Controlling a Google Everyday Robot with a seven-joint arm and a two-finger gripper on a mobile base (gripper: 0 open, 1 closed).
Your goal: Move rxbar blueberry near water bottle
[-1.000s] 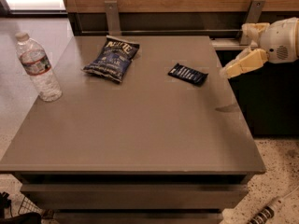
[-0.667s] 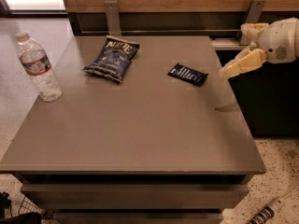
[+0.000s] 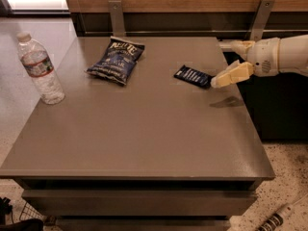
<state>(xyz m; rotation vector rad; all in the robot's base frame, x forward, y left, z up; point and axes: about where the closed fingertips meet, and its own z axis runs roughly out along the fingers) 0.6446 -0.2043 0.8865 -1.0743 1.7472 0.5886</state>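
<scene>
The rxbar blueberry [image 3: 192,76], a small flat dark navy wrapper, lies on the grey table [image 3: 144,134] at the back right. The water bottle [image 3: 39,67], clear with a white cap and a red-and-white label, stands upright at the table's left edge. My gripper [image 3: 225,62] comes in from the right, just above the table's right edge. It is open and empty. Its lower finger [image 3: 231,75] has its tip just right of the bar, close to it. It does not touch the bar.
A crinkled blue chip bag [image 3: 116,59] lies at the back between the bar and the bottle. A wooden rail with metal brackets [image 3: 262,13] runs behind the table. A small bottle-like object [image 3: 277,218] lies on the speckled floor at the lower right.
My gripper has moved left and a little down, bringing its lower finger tip close to the rxbar. The bar, bag and bottle have not moved.
</scene>
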